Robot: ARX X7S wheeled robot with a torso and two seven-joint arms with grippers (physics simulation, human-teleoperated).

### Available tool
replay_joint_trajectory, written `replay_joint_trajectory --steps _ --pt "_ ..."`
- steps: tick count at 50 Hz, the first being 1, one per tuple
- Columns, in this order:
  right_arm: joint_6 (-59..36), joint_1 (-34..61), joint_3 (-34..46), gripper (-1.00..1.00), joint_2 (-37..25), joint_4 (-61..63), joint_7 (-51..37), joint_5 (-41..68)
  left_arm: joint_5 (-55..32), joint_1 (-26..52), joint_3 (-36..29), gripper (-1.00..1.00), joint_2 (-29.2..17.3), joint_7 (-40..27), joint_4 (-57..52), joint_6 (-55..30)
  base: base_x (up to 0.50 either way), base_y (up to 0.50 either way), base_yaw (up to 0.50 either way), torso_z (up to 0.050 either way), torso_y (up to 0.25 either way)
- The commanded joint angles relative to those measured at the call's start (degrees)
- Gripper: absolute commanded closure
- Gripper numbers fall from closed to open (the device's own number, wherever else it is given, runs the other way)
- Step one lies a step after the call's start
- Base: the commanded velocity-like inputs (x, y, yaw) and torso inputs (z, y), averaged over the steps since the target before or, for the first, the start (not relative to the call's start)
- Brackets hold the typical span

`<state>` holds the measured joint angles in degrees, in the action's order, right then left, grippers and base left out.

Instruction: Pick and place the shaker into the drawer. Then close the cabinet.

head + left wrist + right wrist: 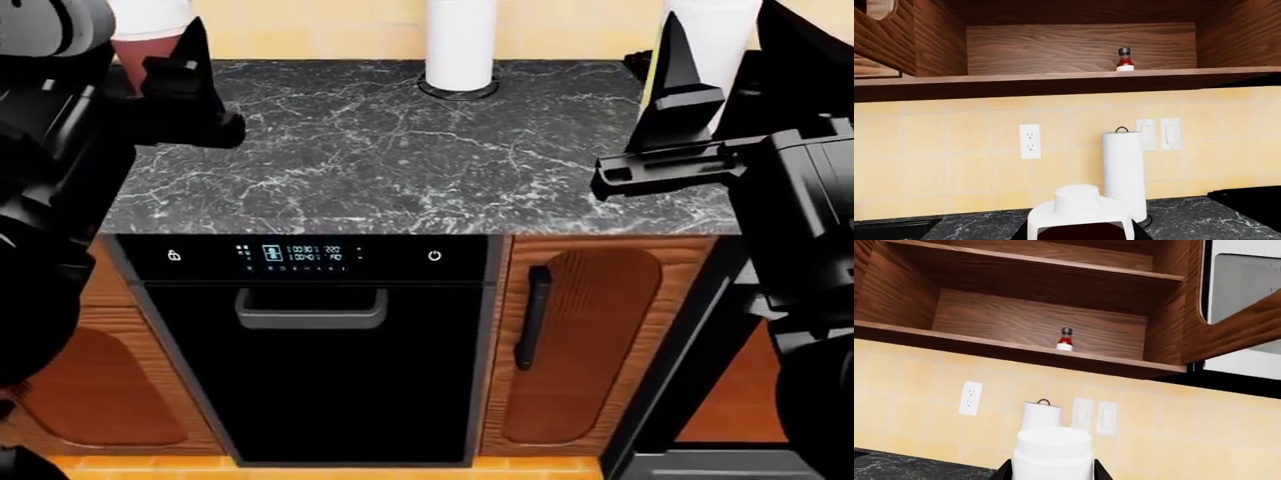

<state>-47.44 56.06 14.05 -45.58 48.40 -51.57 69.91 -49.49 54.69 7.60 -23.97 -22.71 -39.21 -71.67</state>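
Observation:
The shaker (1124, 59), small and red-and-white with a black cap, stands on the lower shelf of the open wooden wall cabinet (1054, 80). It also shows in the right wrist view (1065, 339). The drawer is out of view. My left gripper (174, 60) is raised over the counter's far left, with a white vessel (1079, 210) that has a dark red inside right in front of it. My right gripper (721, 75) is raised at the right, and its black fingertips (1005, 471) flank a white lidded jar (1053, 450). Each gripper holds its item.
A paper towel roll (461, 45) stands at the back of the black marble counter (400, 150). Below are a black dishwasher (314, 350) and a narrow wooden door with a black vertical handle (531, 318). A microwave (1247, 285) hangs right of the cabinet.

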Motion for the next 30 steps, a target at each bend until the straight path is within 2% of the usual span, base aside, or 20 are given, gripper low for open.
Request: replay_joint_trajectory --steps 1,30 --pt "0.59 -1.72 -0.53 1.0 0.03 -0.11 0.57 -1.99 -0.41 -1.44 0.42 1.0 -0.27 -0.42 -0.03 1.15 -0.19 -0.49 0.0 0.0 0.0" --pt "1.3 -1.74 -1.29 1.0 -0.8 0.23 0.07 -0.71 -2.0 -0.99 0.61 1.0 -0.49 -1.67 -0.03 0.82 -0.15 -0.5 0.0 0.0 0.0"
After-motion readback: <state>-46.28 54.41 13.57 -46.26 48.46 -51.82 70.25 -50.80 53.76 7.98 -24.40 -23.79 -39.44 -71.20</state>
